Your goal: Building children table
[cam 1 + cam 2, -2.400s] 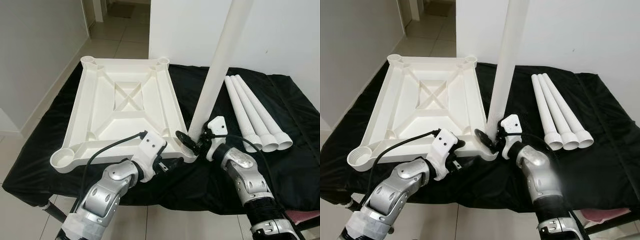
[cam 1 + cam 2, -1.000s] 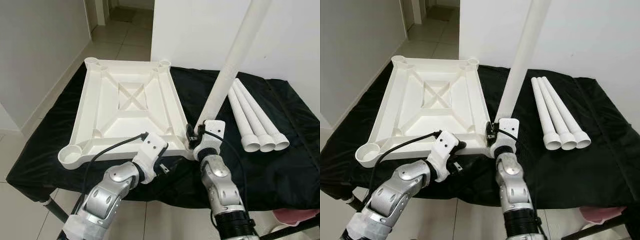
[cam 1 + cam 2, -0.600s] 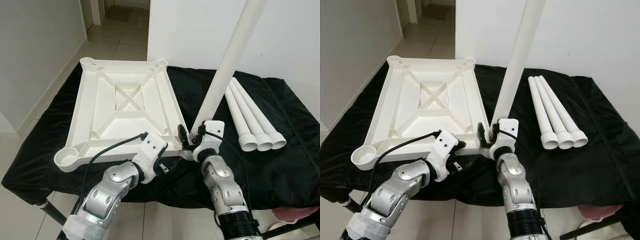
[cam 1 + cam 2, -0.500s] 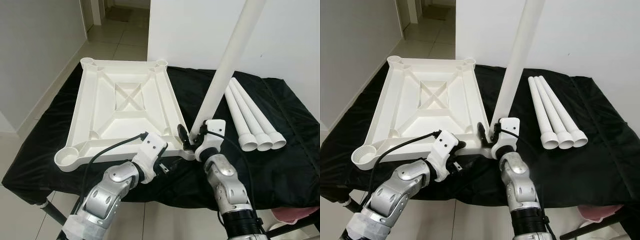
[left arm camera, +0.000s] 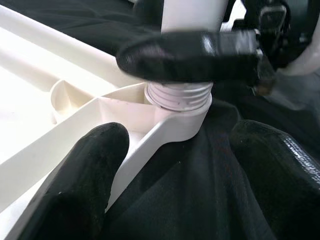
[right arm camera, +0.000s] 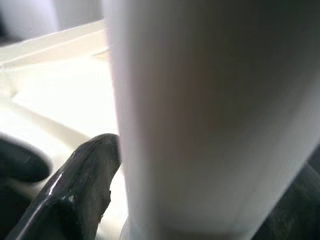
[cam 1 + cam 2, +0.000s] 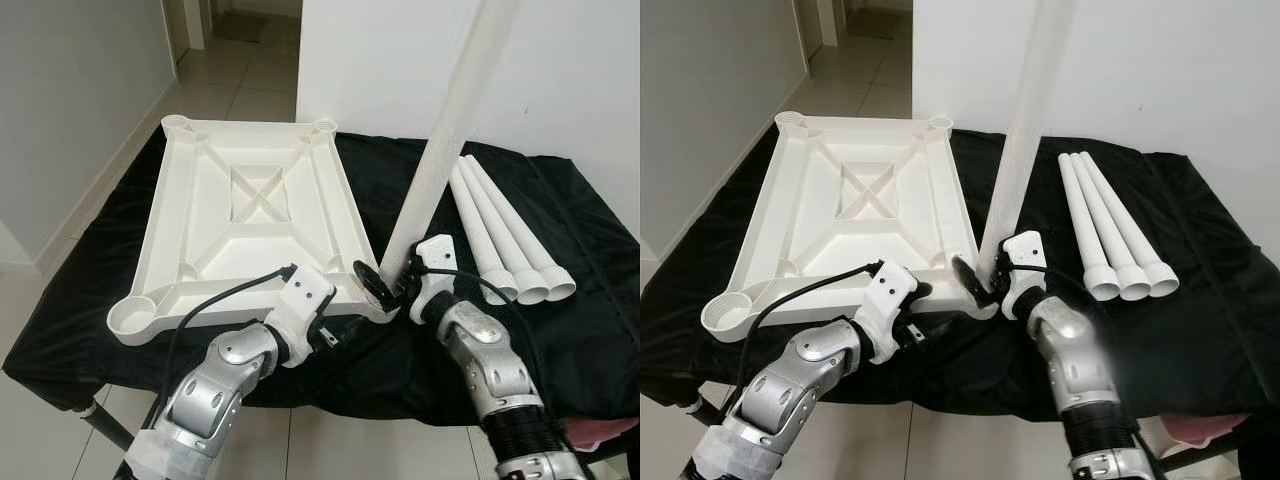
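Tabletop lying upside down on black cloth, right gripper clamping the upright leg at its corner socket, left gripper spreading wide beside the frame edge, gripping nothing, three spare legs lying alongside.

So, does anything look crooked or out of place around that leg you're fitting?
Yes, a little. The leg stands in the tabletop's near corner socket, leaning slightly, with its threads exposed; the right gripper grips it.

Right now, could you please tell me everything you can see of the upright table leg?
The upright leg is a long, smooth white plastic tube, leaning slightly and running out of the top of the picture. Its threaded foot sits in the near right corner socket of the upturned white tabletop. The right gripper is closed around its base.
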Motion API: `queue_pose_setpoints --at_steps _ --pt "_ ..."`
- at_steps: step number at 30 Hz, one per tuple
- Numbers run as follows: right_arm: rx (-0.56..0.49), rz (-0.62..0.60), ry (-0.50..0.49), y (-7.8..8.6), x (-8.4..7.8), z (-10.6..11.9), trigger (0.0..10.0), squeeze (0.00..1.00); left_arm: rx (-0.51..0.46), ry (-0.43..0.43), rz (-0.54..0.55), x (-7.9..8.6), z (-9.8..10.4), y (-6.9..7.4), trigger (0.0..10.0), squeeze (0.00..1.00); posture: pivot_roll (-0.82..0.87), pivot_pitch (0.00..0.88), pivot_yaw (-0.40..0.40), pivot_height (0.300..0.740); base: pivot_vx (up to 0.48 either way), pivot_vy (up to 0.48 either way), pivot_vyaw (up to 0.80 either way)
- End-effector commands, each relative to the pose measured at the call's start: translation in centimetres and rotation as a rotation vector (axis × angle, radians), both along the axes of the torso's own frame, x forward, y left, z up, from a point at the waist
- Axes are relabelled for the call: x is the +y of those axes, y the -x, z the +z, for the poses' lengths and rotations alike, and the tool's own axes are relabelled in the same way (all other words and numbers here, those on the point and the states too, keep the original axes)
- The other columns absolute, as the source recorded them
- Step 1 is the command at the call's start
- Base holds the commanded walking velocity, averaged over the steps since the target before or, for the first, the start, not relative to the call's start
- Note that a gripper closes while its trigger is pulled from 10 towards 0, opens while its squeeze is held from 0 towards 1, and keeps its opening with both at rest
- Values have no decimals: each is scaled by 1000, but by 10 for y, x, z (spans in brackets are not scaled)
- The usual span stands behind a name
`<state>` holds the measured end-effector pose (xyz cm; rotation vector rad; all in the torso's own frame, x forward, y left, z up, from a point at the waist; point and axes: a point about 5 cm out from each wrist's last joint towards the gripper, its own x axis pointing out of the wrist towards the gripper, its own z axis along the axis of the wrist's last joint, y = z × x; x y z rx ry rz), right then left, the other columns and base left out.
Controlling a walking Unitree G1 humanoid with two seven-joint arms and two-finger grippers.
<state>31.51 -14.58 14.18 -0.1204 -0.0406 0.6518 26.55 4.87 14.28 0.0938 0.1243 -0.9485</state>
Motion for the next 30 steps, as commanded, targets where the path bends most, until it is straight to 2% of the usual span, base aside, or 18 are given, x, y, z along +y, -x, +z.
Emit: queue_pose_setpoints --at_steps 1,2,3,4,5,17,18,20,25,30 --pt "20 57 31 -2 1 -2 10000 0 2 -2 6 -2 -1 2 10000 0 9 42 -70 740 0 0 0" --pt "20 57 31 -2 1 -2 10000 0 2 -2 6 -2 -1 2 10000 0 9 42 -70 740 0 0 0" --pt "17 62 35 -4 -2 -1 4314 0 2 -2 7 -2 -2 2 10000 0 9 43 -70 740 0 0 0" --pt "17 59 47 -6 -4 -1 3490 0 3 -1 8 -2 -2 2 10000 0 11 42 -71 740 0 0 0" --pt "16 54 62 -8 -7 -1 0 0 2 -4 10 -2 -2 2 10000 0 11 42 -71 740 0 0 0" --pt "20 47 60 -13 -13 -1 0 0 -2 -12 9 0 -1 1 10000 0 11 42 -63 740 0 0 0" --pt "27 45 47 -13 -13 -2 9686 0 -2 -12 8 0 -1 1 10000 0 11 42 -63 740 0 0 0" --pt "35 36 26 -13 -11 -3 10000 0 -2 -12 8 0 -1 1 10000 0 13 44 -62 740 0 0 0" --pt "62 -5 -23 -11 -3 -4 10000 0 -1 -13 6 0 -1 1 10000 0 16 46 -60 740 0 0 0" --pt "72 -67 -32 -13 4 -4 10000 0 -1 -16 7 0 -1 1 10000 0 14 45 -60 740 0 0 0"
